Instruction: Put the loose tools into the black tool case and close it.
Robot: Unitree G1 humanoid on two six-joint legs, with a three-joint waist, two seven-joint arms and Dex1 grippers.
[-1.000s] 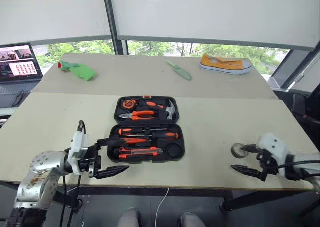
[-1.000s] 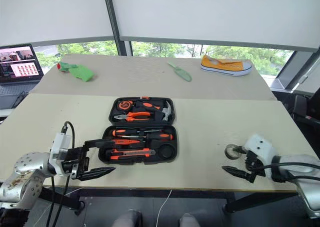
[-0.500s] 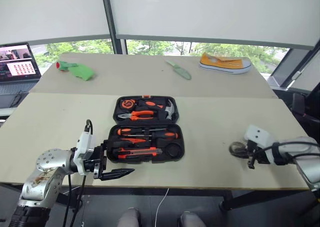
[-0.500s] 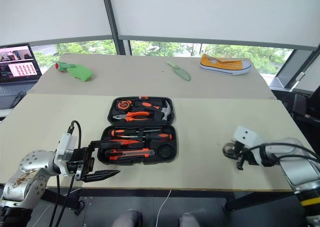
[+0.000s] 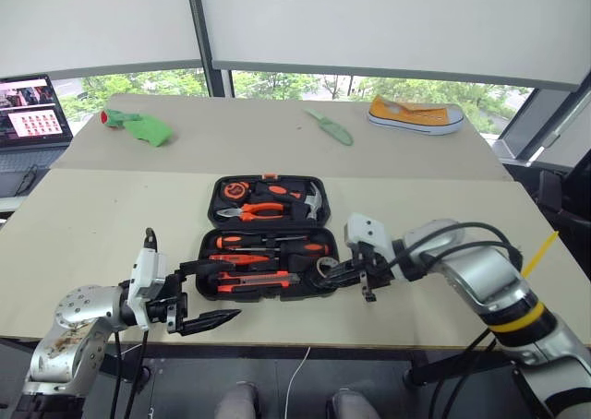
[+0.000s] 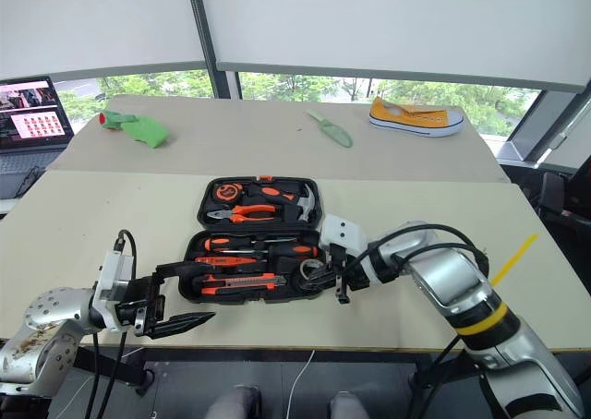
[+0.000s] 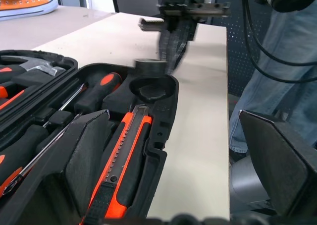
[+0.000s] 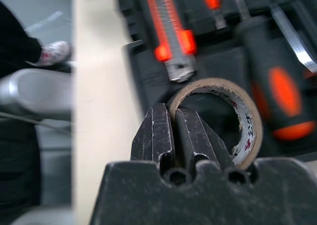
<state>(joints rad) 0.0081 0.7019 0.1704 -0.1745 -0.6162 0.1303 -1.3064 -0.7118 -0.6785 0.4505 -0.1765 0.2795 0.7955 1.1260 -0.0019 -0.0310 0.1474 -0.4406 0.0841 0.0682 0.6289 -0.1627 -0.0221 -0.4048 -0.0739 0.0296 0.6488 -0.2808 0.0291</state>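
Holding tape roll (image 8: 225,117) by its wall over round recess of open case (image 5: 268,245), right gripper (image 5: 343,273) jaws pinched; screwdrivers (image 5: 273,245) and knife (image 5: 260,280) already seated; left gripper (image 5: 205,294) jaws spread, beside case; remaining: seat tape, close lid.

The tool case (image 5: 270,244) is matt black moulded plastic. The tape roll (image 8: 229,120) has a brown paper-like core and a pale printed inner face. The utility knife (image 7: 124,158) has a glossy orange-and-black plastic body. The table (image 5: 111,244) is smooth, matt and pale. The right gripper (image 8: 179,136) has scuffed black fingers.
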